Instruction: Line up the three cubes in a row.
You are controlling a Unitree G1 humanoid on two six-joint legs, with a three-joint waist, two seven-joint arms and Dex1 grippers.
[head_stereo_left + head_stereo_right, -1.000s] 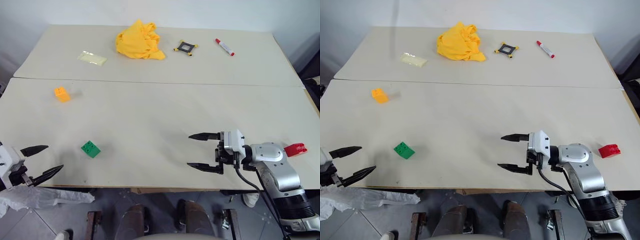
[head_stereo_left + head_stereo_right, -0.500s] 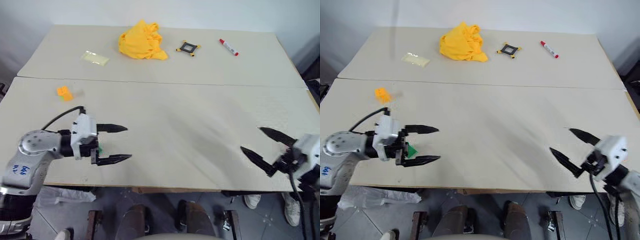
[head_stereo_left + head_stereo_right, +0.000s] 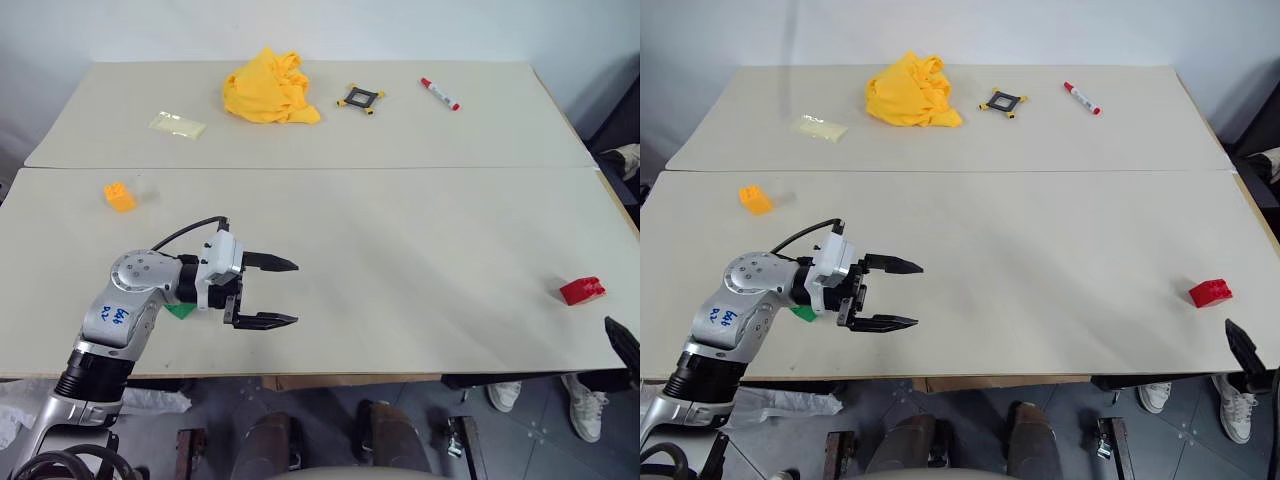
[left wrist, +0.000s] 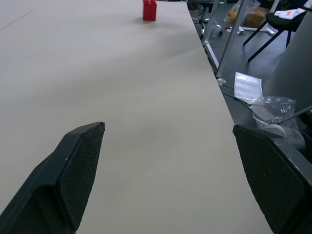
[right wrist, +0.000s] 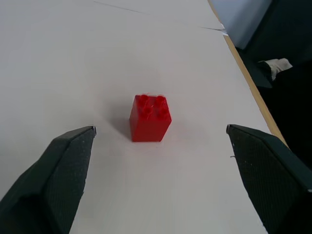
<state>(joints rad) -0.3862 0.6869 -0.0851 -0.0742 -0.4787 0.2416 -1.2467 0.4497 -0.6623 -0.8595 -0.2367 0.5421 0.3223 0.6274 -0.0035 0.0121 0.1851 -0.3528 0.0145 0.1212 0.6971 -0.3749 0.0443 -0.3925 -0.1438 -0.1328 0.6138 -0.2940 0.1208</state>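
Both arms have swung a lot since a second back: the left gripper [image 3: 272, 292] came in from the 8 o'clock corner and now hangs over the surface [image 3: 400, 230] right by the green cube [image 3: 181, 311], which peeks out from under its wrist. The right gripper [image 5: 158, 161] pulled off to the 4 o'clock edge and now looks straight at the red cube [image 5: 150, 117]. Both are spread wide, holding nothing.

Cubes are nowhere near a row yet, imo. The orange-yellow cube [image 3: 119, 196] sits at 9 o'clock, green at about 8, red way over at 4 near the edge, all well apart.

For the red one I'd keep it centred between the fingers, go in low, and close on the flat sides, not the studs. Same for green, but the left gripper needs to back up first since it points past it.

They're small studded toy bricks, alike in size, and red stands studs-up.
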